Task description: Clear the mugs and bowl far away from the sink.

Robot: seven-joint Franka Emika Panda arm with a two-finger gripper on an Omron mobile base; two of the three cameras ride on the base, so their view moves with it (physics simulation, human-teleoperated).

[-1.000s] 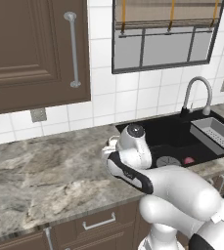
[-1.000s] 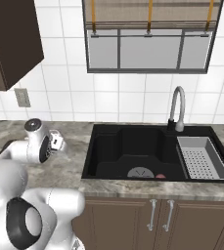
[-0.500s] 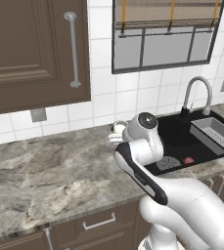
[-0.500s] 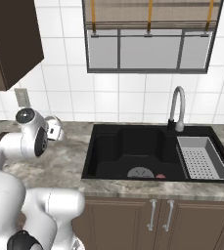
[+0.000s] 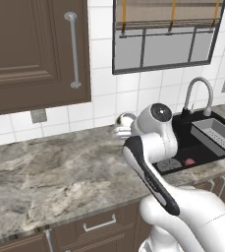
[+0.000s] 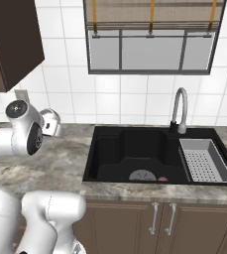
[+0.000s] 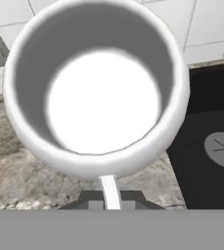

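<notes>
My gripper (image 7: 112, 199) is shut on the handle of a glossy white mug (image 7: 96, 88), whose open mouth faces the hand camera. The mug (image 5: 124, 122) hangs tilted above the marble counter, left of the black sink (image 5: 180, 134), close to the tiled wall. From the right base, the mug (image 6: 51, 122) sticks out beside my wrist, well left of the sink (image 6: 130, 149). A small red object (image 6: 162, 179) lies on the basin floor by the drain; I cannot tell whether it is the bowl.
A curved chrome tap (image 6: 180, 106) stands behind the sink, and a grey perforated tray (image 6: 204, 161) fills its right part. A dark wall cabinet (image 5: 30, 49) hangs over the left counter (image 5: 45, 182). A wall socket (image 5: 38, 115) sits below it.
The hand has risen with the white mug from low over the counter and turned it toward the tiled wall. Its grip on the mug stays the same.
</notes>
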